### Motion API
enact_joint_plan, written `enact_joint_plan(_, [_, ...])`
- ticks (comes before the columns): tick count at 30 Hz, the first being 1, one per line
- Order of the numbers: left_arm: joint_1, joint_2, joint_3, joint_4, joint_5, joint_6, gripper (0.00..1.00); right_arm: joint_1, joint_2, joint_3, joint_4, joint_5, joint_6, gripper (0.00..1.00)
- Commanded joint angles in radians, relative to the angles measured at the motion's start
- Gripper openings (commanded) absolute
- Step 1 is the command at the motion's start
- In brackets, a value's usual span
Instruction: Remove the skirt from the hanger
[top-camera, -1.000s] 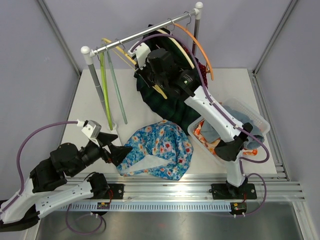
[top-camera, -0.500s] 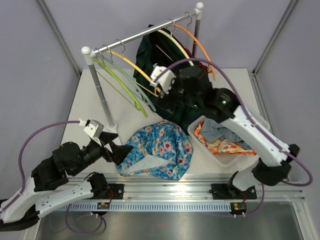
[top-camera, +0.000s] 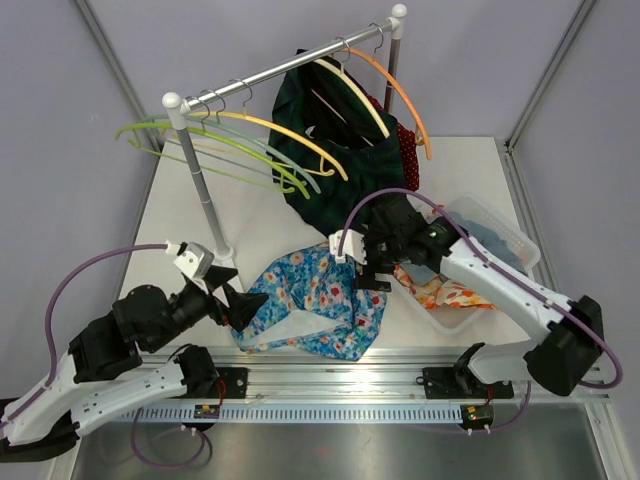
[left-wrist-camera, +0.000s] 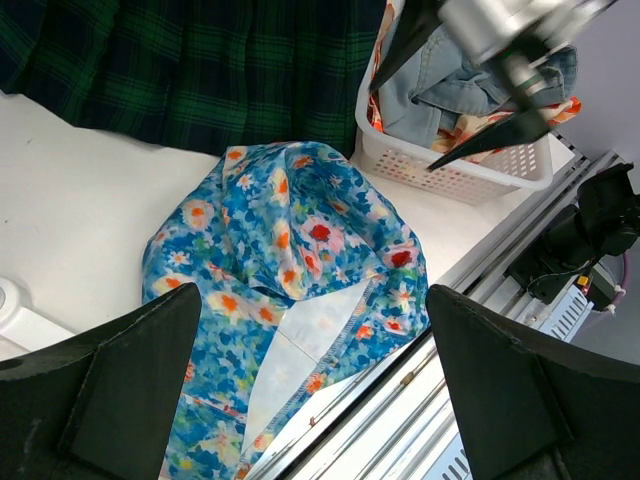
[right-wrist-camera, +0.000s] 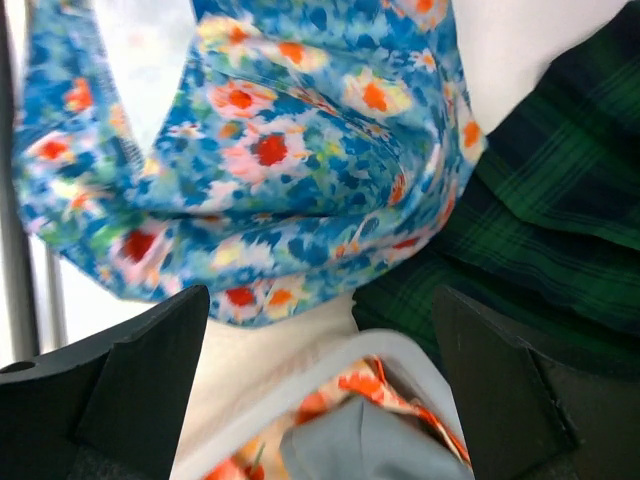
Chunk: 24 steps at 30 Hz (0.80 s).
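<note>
A dark green plaid skirt (top-camera: 322, 165) hangs from a cream hanger (top-camera: 352, 95) on the rail, and its hem reaches the table (left-wrist-camera: 200, 70) (right-wrist-camera: 560, 200). On the table in front of it lies a blue floral skirt (top-camera: 318, 292) (left-wrist-camera: 290, 230) (right-wrist-camera: 260, 150), crumpled and off any hanger. My right gripper (top-camera: 368, 268) (right-wrist-camera: 320, 300) hovers open over the gap between the floral skirt and the basket, holding nothing. At the floral skirt's near left edge my left gripper (top-camera: 238, 290) (left-wrist-camera: 312, 300) is open and empty.
A white basket (top-camera: 502, 228) (left-wrist-camera: 470, 175) (right-wrist-camera: 330, 370) of clothes stands at the right. The rail (top-camera: 285, 65) also carries an orange hanger (top-camera: 405, 100), a yellow one (top-camera: 290, 135) and green ones (top-camera: 200, 155), the yellow and green ones bare. A red dotted garment (top-camera: 407, 150) hangs behind the plaid skirt.
My right gripper opened, left the plaid skirt at the rail and came down to the left of the basket. The bare hangers swung out to the left. The left arm barely moved.
</note>
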Motion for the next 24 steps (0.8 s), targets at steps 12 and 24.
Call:
enact_joint_plan(12, [-0.001, -0.055, -0.039, 0.058, -0.027, -0.012, 0.99, -0.010, 0.335, -0.034, 0.503, 0.155, 0.314, 0.83])
enact_joint_plan(24, [-0.001, -0.067, -0.044, 0.068, -0.033, -0.015, 0.99, -0.010, 0.064, 0.075, 0.088, -0.159, 0.222, 0.00])
